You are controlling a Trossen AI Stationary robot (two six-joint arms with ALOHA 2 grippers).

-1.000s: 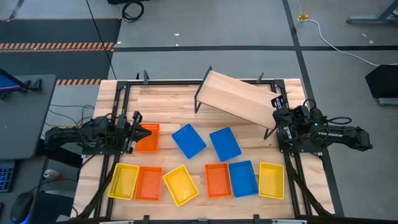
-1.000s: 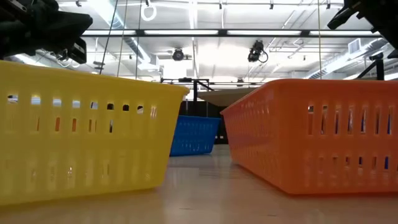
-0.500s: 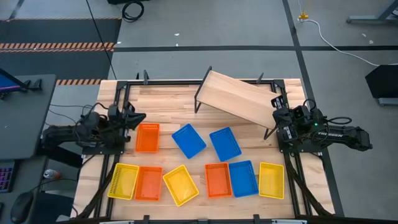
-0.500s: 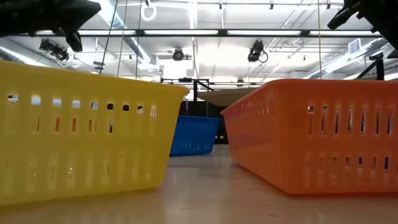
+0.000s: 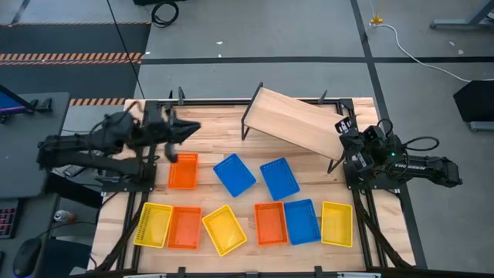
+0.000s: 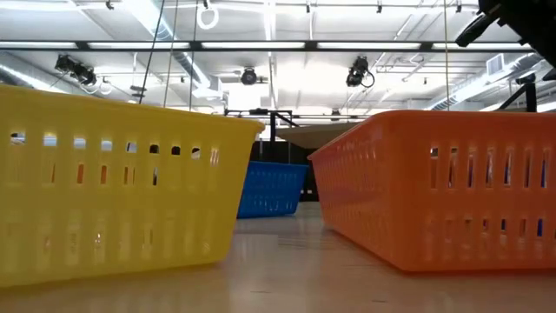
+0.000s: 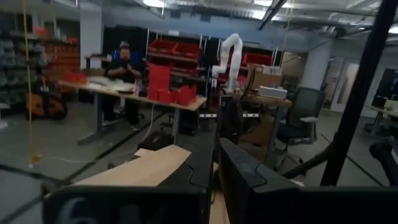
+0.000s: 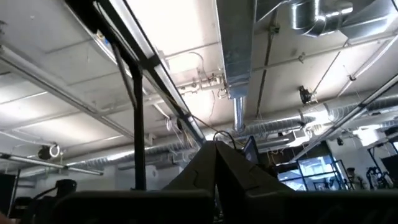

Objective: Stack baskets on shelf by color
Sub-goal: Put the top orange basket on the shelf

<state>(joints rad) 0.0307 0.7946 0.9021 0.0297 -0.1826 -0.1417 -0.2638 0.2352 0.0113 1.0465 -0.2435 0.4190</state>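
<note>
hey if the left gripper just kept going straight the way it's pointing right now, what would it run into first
Probably the tilted light wooden shelf plank: the shut left gripper aims across the table at it, above the baskets. Depth is unclear, so it might pass over.

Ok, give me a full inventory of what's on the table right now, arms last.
Orange baskets: three; one at the left by the left gripper, two in the front row.
Blue baskets: three; two mid-table, one in the front row.
Yellow baskets: three; all in the front row.
Shelf: one, light wood, at the back, set askew, nothing on it.
Person: one, at a workbench beyond the table.
Left gripper: shut, empty, above the back left of the table.
Right gripper: shut, empty, at the shelf's right end.
</note>
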